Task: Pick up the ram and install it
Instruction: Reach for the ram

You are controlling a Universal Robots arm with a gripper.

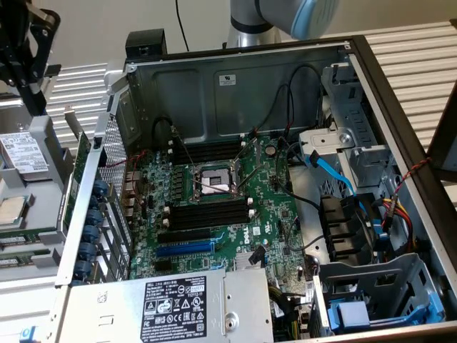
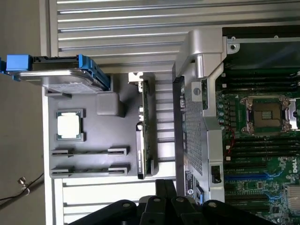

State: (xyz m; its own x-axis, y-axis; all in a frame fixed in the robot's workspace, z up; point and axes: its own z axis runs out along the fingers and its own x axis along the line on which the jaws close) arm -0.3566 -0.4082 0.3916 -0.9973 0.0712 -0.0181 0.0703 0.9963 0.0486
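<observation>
Hovering above the gray tray [image 2: 117,136], our gripper [image 2: 164,186] has its fingers pressed together with nothing between them. We see the ram [image 2: 89,151] standing on edge in a tray holder ahead of the fingertips, well apart from them, beside the processor chip [image 2: 69,125].

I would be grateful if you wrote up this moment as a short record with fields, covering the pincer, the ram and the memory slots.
pincer: shut, nothing seen in it, above the tray's edge
tray: grey, beside the open case; carries a hard drive, a processor and an upright green card
ram: apparently the thin sticks edge-up in the tray's two long holders; untouched
memory slots: black, look empty
task state: ram not yet picked up
</observation>
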